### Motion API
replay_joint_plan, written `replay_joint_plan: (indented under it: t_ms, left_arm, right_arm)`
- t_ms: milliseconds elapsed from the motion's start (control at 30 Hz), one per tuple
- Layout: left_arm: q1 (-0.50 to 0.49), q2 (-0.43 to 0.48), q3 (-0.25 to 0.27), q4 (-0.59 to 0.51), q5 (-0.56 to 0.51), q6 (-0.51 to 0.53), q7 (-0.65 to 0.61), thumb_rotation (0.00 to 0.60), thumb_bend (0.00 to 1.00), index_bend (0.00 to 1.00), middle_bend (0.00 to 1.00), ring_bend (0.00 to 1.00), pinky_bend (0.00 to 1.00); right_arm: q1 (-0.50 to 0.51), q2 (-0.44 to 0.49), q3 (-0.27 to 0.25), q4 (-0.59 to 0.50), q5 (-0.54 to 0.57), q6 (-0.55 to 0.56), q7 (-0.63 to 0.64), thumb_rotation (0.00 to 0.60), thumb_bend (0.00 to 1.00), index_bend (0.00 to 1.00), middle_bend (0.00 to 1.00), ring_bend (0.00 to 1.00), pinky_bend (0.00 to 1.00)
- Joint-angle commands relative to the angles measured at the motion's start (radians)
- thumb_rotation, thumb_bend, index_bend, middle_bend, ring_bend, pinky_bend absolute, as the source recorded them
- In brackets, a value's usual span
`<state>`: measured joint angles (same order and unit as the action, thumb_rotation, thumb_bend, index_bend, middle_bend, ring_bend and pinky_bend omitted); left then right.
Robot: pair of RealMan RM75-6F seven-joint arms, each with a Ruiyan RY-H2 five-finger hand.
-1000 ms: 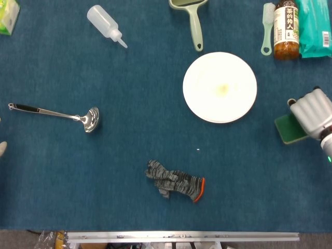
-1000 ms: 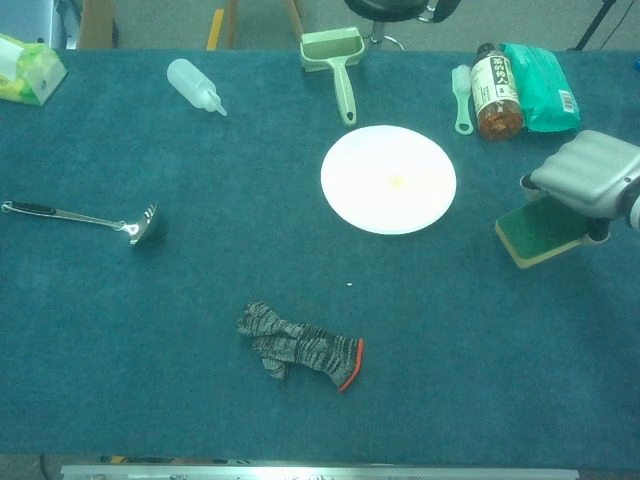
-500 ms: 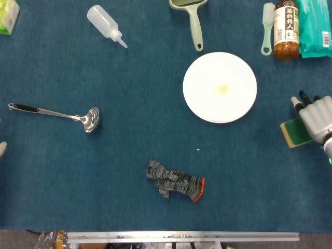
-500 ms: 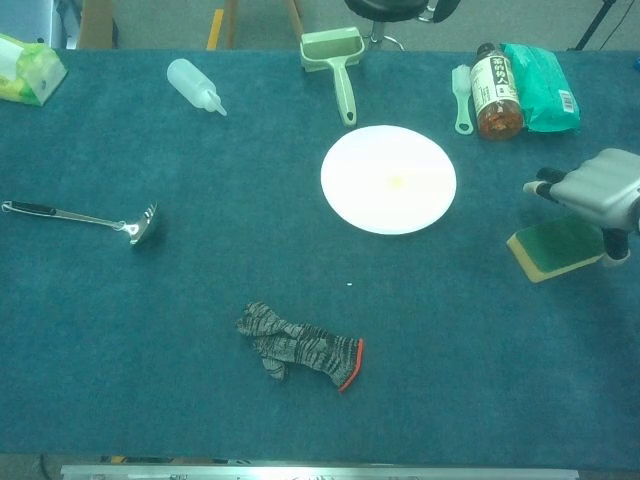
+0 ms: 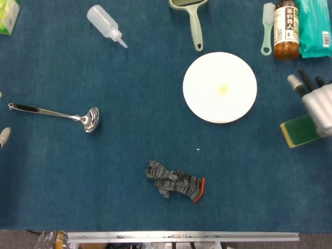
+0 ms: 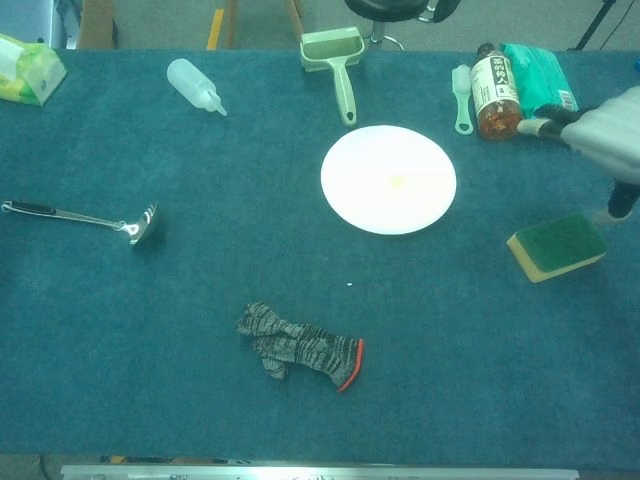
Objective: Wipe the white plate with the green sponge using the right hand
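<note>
Beside white plate [image 5: 220, 87]: green sponge [image 6: 556, 247] lies free | right hand [image 6: 606, 135] above, fingers spread, empty | bottle [image 5: 286, 28] behind

The surface [image 5: 104, 166] wears a matt, napped blue cloth, and on it the white plate [image 5: 219, 86] looks smooth and faintly glossy. The ladle [image 5: 57, 114] is polished, mirror-bright metal, the glove [image 5: 174, 180] a coarse grey knit. Just beside the pale, smooth plastic fingers [image 5: 305, 82] lies the green sponge [image 5: 300, 130], matt and porous.

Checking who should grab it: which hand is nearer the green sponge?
Right. The right hand hovers just above the green sponge, apart from it. Only a sliver of the left hand shows at the table's far left edge.
</note>
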<state>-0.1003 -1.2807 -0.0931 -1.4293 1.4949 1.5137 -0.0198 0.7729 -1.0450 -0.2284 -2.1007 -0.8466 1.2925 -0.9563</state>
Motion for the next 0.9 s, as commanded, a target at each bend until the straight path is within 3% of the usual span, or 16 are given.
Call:
replay_joint_plan:
  t_ms: [33,200,400,900]
  left_arm:
    - [-0.021,0.022,-0.011,-0.042,0.023,0.006,0.057,0.6,0.18,0.26,0.32,0.22,0.36]
    - [-0.035,0.042,-0.015,-0.087,0.043,0.014,0.131,0.6,0.18,0.26,0.32,0.22,0.36]
    - [-0.048,0.032,-0.027,-0.105,0.057,0.036,0.181,0.6,0.18,0.27,0.31,0.22,0.36]
    - [-0.061,0.003,-0.039,-0.101,0.082,0.082,0.241,0.6,0.18,0.27,0.29,0.22,0.36]
  right_arm:
    - [-0.086,0.114,-0.019,-0.099,-0.13,0.109,0.064,0.6,0.0,0.0,0.05,0.2,0.46]
    - [-0.202,0.204,-0.059,-0.154,-0.281,0.225,0.12,0.6,0.0,0.0,0.12,0.2,0.45]
    - [-0.38,0.239,-0.074,-0.074,-0.464,0.372,0.304,0.6,0.0,0.07,0.21,0.2,0.43]
    - [-0.667,0.217,0.026,0.129,-0.538,0.593,0.599,0.6,0.0,0.12,0.26,0.2,0.43]
